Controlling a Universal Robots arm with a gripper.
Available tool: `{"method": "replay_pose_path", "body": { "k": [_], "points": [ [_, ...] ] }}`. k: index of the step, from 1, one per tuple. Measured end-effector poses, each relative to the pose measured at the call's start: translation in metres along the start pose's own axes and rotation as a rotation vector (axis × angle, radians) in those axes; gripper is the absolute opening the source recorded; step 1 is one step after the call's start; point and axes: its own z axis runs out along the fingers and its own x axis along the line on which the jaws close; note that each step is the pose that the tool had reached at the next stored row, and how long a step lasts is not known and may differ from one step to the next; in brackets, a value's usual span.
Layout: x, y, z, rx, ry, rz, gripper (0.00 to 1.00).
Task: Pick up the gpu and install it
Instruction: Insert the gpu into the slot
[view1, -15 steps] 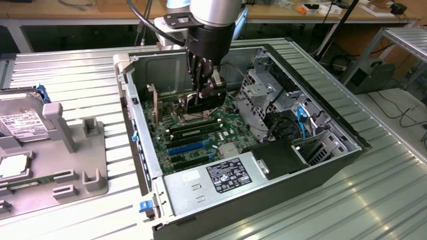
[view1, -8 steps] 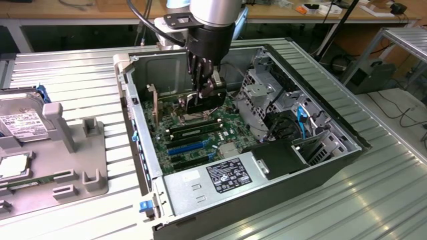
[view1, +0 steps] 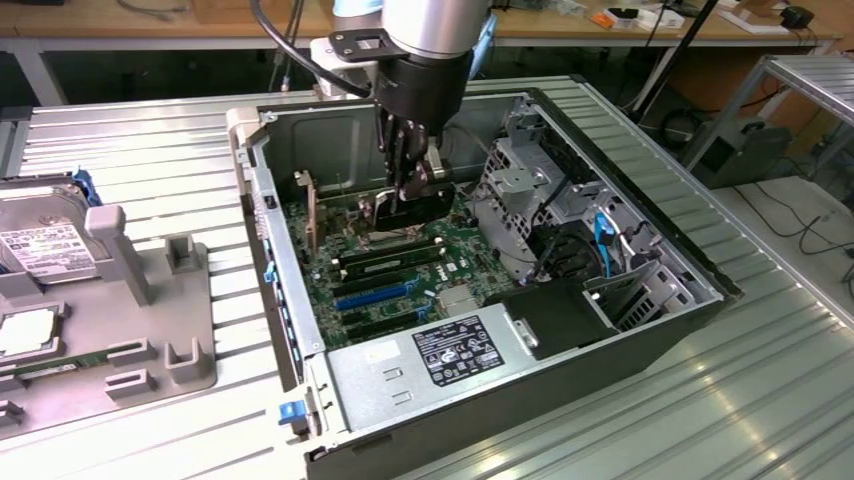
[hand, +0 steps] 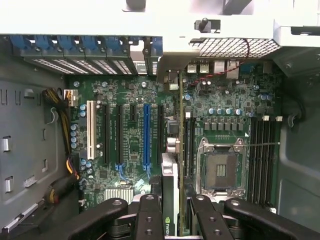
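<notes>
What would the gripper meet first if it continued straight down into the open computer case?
Probably the motherboard. The gripper is shut on the gpu, held edge-on above the board, so the card's lower edge would touch first, near the blue slot. Depth is unclear.

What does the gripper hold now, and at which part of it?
The gripper holds the gpu edge-on by its upper edge, above the motherboard inside the computer case.
</notes>
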Motion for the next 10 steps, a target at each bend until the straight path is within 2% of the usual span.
{"method": "replay_pose_path", "body": {
  "k": [10],
  "points": [
    [0.009, 0.0, 0.0011, 0.0002, 0.0001, 0.01, 0.27]
  ]
}}
